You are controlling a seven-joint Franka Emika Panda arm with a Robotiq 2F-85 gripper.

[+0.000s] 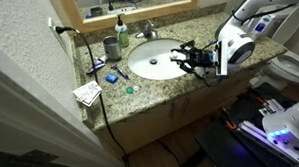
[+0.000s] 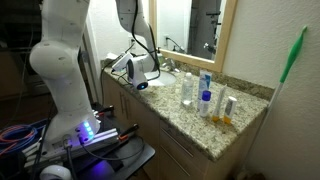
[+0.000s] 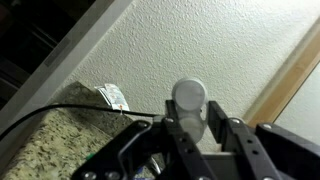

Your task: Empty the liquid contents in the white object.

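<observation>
- Two risks, as we judge them: the white object (image 3: pixel 188 97) is tiny and could slip from the gripper (image 3: pixel 191 130) when tipped, and liquid poured wide of the sink basin (image 1: pixel 149 61) would wet the bench (image 1: pixel 140 96).
- In an exterior view the gripper (image 1: pixel 192 60) hangs over the basin's 3 o'clock rim.
- We see the jaws drawn narrow and clamped on the white object, which pokes out toward 12 o'clock in the wrist view.

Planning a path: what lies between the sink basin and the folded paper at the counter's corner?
In an exterior view, a small blue item and a small green round piece lie between sink basin and folded paper.
</observation>
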